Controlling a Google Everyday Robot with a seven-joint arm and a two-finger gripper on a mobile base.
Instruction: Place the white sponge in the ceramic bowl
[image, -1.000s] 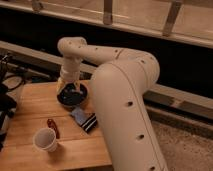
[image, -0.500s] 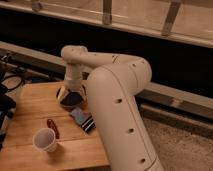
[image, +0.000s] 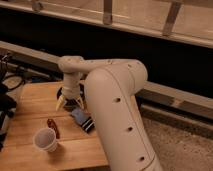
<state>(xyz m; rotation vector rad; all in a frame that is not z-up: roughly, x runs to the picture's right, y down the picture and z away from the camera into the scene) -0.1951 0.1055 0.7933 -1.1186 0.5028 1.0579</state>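
The white sponge (image: 77, 115), a small pale blue pad, was seen lying flat on the wooden surface (image: 35, 105), just in front of the ceramic bowl (image: 61, 93). The bowl, dark and glossy, was largely hidden by the claw (image: 70, 104), which was held low over it with fingers spread apart, near the sponge.

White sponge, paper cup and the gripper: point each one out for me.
white sponge (image: 77, 115), camera view, blue top face
paper cup (image: 45, 139), camera view, open mouth
gripper (image: 70, 103), camera view, midway between fingertips, just behind sponge
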